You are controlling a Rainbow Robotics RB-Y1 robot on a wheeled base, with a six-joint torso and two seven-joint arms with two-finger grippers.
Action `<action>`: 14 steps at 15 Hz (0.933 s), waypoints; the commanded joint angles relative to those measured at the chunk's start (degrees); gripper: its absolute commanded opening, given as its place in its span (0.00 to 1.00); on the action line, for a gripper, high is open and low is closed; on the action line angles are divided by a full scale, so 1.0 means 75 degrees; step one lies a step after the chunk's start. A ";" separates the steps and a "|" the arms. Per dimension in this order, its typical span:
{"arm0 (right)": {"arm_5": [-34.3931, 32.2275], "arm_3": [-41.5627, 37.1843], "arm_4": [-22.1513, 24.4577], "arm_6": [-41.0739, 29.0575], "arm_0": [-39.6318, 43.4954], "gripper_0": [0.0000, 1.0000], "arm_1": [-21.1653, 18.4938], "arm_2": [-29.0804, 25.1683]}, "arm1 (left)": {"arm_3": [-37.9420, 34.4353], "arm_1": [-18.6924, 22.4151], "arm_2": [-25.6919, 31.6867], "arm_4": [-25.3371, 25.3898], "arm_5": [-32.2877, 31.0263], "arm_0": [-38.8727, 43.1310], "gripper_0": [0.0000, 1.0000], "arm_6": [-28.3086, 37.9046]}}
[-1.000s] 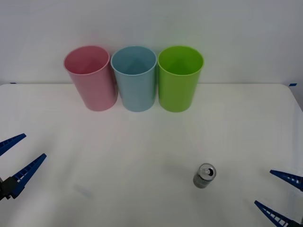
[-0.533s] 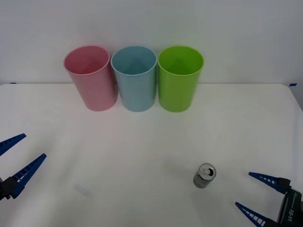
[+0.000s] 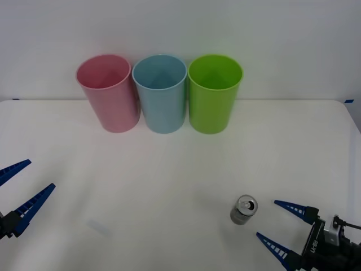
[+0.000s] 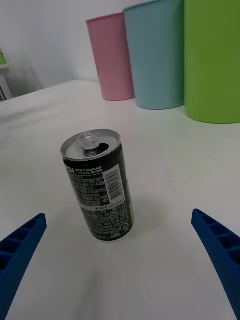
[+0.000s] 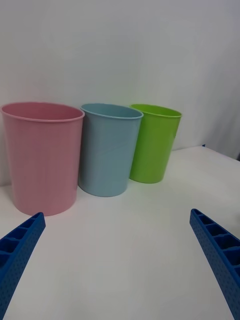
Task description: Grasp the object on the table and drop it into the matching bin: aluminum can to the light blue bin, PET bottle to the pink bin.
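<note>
Aluminum can [image 3: 243, 209] upright beside open right gripper [image 3: 277, 225]

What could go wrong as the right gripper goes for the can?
The aluminum can is small and stands upright on the table; one finger of the open right gripper touching first could tip it or send it rolling. The light blue bin sits tight between the pink bin and a lime green cup, so a drop off-centre could land in a neighbour.
</note>
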 commanded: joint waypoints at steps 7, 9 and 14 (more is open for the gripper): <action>0.0682 0.0001 0.0000 0.0182 -0.0257 1.00 0.0262 0.0604 | 0.0000 0.0000 0.0000 0.0000 0.0000 0.0000 1.00 0.0000; 0.0846 0.0001 0.0000 0.0205 -0.0327 1.00 0.0309 0.0803 | 0.0000 0.0000 0.0000 0.0000 0.0000 0.0000 1.00 0.0000; 0.1162 0.0001 0.0258 0.0287 -0.0538 1.00 0.0684 0.0885 | 0.0000 0.0000 0.0000 0.0000 0.0000 0.0000 1.00 0.0000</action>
